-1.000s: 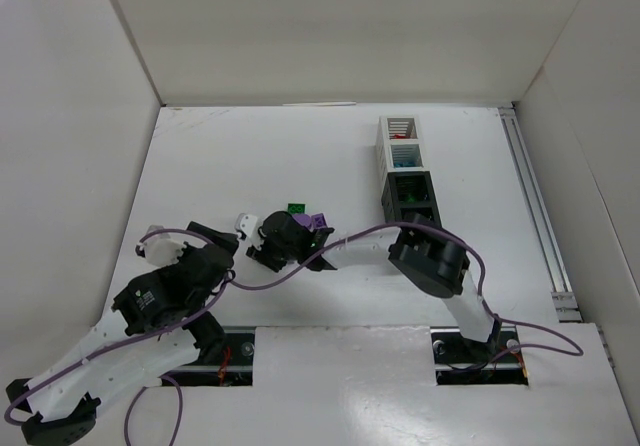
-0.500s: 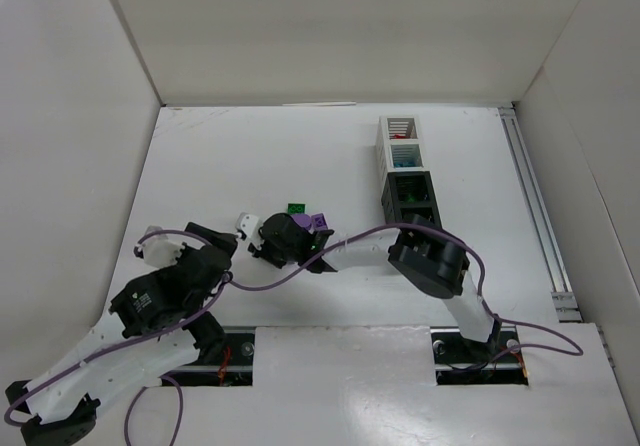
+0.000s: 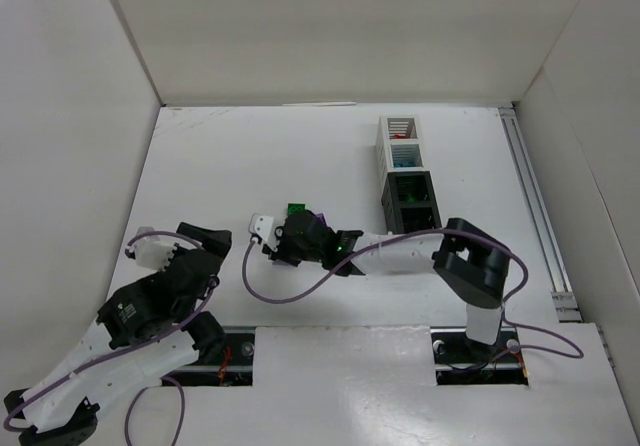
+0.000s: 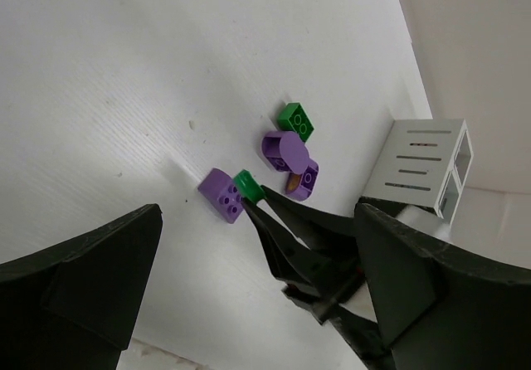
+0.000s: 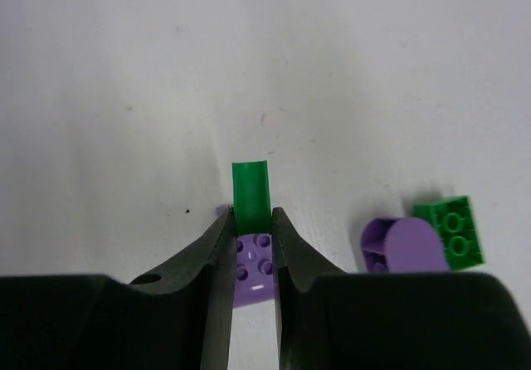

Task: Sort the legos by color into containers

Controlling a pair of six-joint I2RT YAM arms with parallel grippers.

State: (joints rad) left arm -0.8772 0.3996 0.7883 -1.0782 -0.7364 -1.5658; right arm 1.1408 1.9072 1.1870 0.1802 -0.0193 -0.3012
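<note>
The table (image 3: 250, 156) is a plain white board, matt and faintly ribbed in the left wrist view, with a few dark specks. Tall white walls (image 3: 330, 26) box it in at the back and both sides. A pale rail (image 3: 535, 206) runs along its right edge, and purple cables (image 3: 290, 281) loop over the arms in the lower half of the overhead view. The containers (image 3: 408, 171) stand right of centre in a narrow row running up the frame, two white bins above two black ones. Small flecks of red and green show inside, too small to read further. The loose legos lie in a small cluster at mid-frame, well apart from that row. There the right pincer (image 5: 251, 216) is closed tight on a thin green piece (image 5: 250, 189), which sticks out past its fingertips. A purple brick (image 5: 253, 266) lies on the table directly under the fingers; whether the green piece is clear of the surface I cannot tell. To the right in the right wrist view, a rounded purple piece (image 5: 402, 245) lies just beside a green studded brick (image 5: 452, 229). The left pincer (image 3: 172, 244), at lower left of the overhead view, is spread wide with nothing in it, over bare table.
</note>
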